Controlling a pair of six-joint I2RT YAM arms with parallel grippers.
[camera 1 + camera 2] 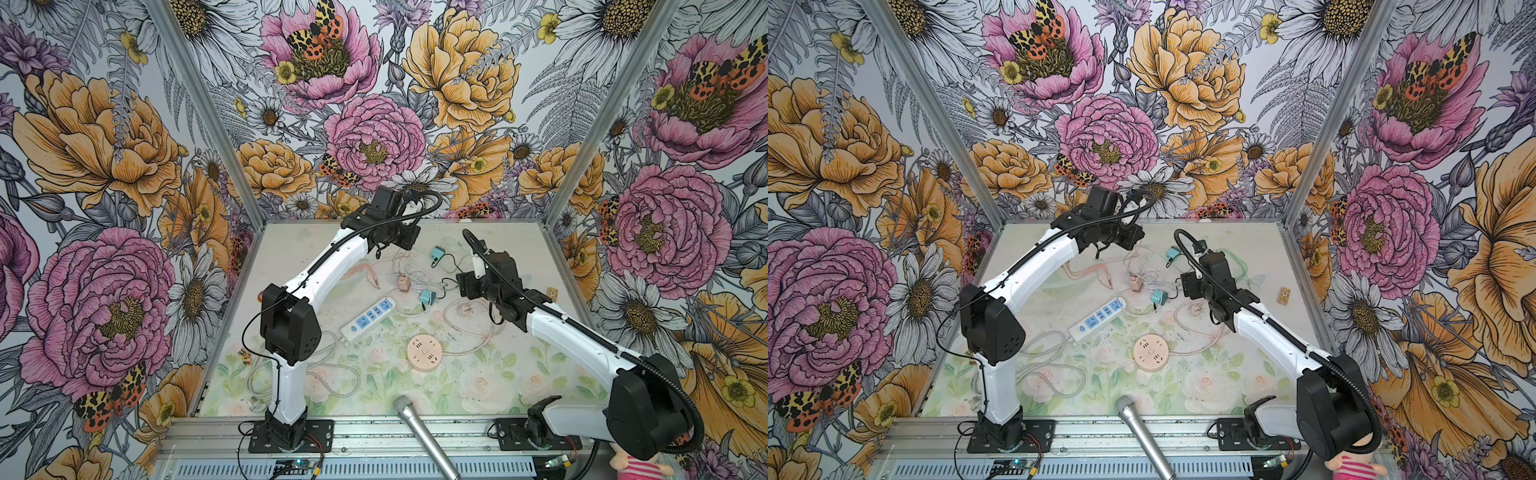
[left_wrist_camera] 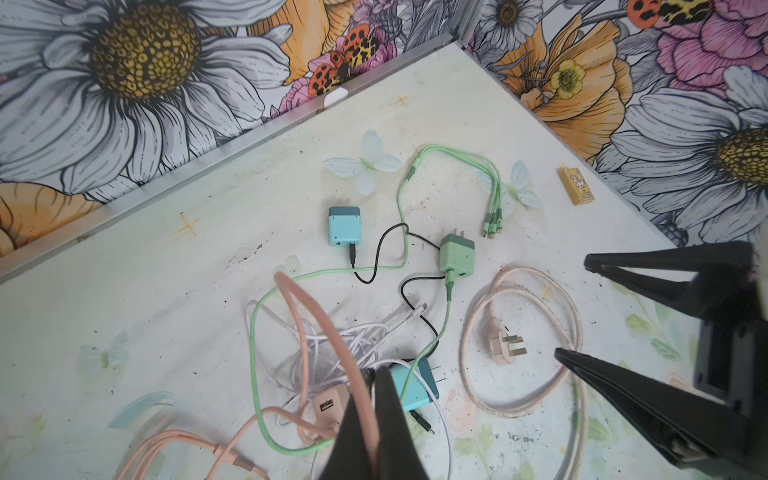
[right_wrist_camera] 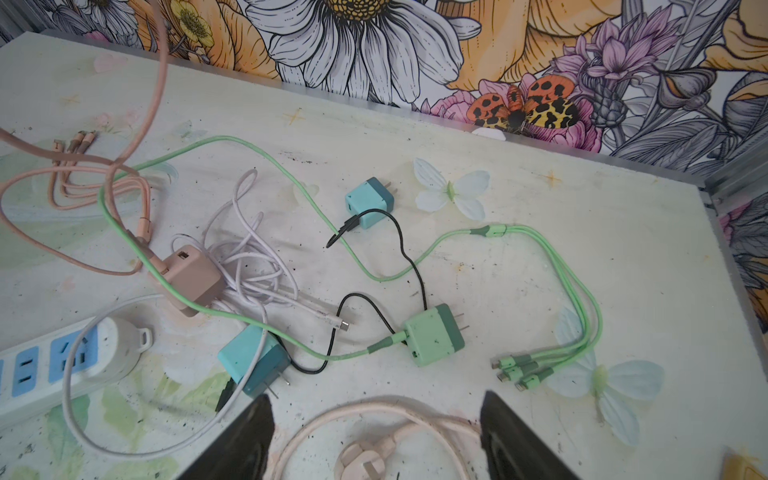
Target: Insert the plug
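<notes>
Pinches pink cable [image 2: 309, 311] tight in left gripper [image 2: 376, 374], held up off the table [image 2: 166, 291], probably to draw slack out of the tangle of white and green leads [image 2: 353, 332] beneath. Leaves strip [image 1: 368, 318] flat mid-table, sockets up, free to take pins. Farther right, hangs right gripper [image 3: 376, 397] spread wide, gripping nothing, just above the pink three-pin plug [image 3: 365, 457], fingers [image 3: 249, 436] either side as if lining up a grab. Shows that plug lying flat inside its own cord [image 3: 386, 405] loop, pins level with the table, well apart from strip, so not yet inserted. Judged early: needs pickup, turning pins downward, then carrying leftward to a socket.
</notes>
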